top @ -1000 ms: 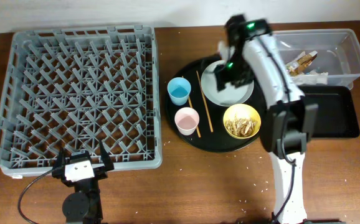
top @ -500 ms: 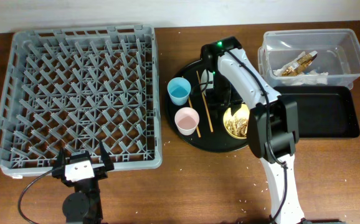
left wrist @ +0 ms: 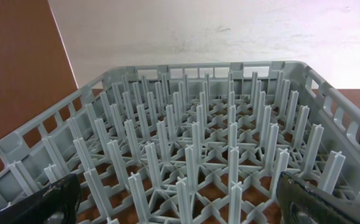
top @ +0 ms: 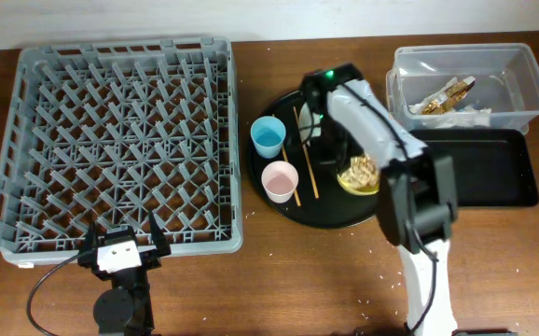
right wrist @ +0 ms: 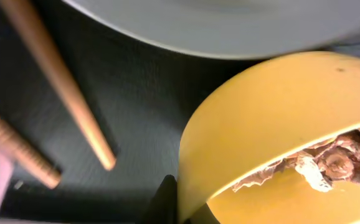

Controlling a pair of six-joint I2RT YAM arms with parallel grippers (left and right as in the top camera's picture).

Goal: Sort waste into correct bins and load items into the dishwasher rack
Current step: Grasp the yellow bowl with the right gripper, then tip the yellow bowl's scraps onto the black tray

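My right gripper is shut on the rim of the yellow bowl, one finger outside the wall and one inside. The bowl holds tan food scraps. From overhead the right arm covers part of the bowl and most of the plate. The plate's white-grey edge fills the top of the right wrist view. Wooden chopsticks lie beside the blue cup and pink cup. My left gripper stands open at the near edge of the grey dishwasher rack.
All the dishes sit on a round black tray. At the back right, the clear tub holds a brown-and-gold wrapper and white paper. The black rectangular tray lies in front of the tub. Crumbs dot the wooden table.
The right arm has swung from over the plate down to the yellow bowl, and its gripper has shut on the bowl's rim. The left arm has not moved.
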